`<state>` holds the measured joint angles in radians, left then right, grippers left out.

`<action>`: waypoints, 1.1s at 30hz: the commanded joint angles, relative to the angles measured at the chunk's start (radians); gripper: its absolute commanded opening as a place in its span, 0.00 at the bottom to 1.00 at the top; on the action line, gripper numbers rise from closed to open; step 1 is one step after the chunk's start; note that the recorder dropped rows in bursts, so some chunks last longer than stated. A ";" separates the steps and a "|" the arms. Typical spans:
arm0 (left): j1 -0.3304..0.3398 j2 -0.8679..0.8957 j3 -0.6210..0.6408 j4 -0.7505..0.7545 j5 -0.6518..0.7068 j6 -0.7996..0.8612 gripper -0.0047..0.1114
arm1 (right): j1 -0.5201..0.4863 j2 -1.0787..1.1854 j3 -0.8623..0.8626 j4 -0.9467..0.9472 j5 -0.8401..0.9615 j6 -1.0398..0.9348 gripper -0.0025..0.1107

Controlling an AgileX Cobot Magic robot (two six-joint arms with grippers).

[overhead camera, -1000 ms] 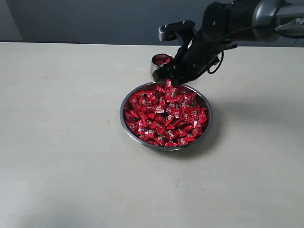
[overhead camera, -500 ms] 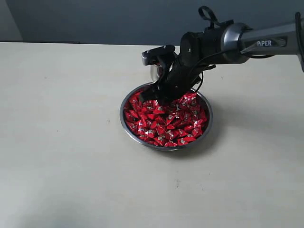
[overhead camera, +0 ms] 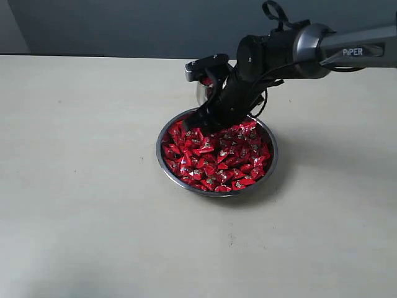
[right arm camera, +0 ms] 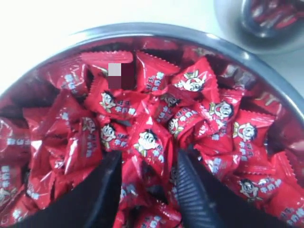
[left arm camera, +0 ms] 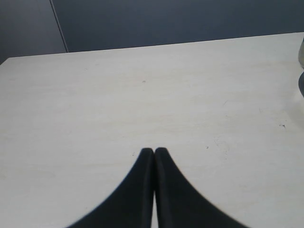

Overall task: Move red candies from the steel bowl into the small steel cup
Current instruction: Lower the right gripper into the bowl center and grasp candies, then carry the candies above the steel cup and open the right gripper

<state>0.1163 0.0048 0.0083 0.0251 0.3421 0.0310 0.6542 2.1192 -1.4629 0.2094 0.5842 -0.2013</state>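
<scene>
**Right claw spread over the candy heap**

Right claw (overhead camera: 206,122) is down at the far edge of the bowl (overhead camera: 160,155), its two dark fingers (right arm camera: 108,190) apart and their tips pressed in among the candies (overhead camera: 217,161). One wrapper lies in the gap between the tips, but no grip on it shows. Candies fill the bowl beneath and ahead of the claw, heaped close to the rim. Just past the claw, outside the bowl's rim, stands the cup (overhead camera: 200,93), largely hidden by the arm in the exterior view. The right wrist view shows red wrappers inside it. Left claw (left arm camera: 153,151) hangs above bare table (left arm camera: 142,95), its fingers pressed together with nothing between them.
</scene>
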 commanded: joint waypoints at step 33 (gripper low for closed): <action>-0.008 -0.005 -0.008 0.002 -0.005 -0.002 0.04 | 0.045 -0.187 0.010 -0.161 0.004 0.099 0.02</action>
<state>0.1163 0.0048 0.0083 0.0251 0.3421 0.0310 0.6990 1.9503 -1.4527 0.0767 0.6467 -0.1053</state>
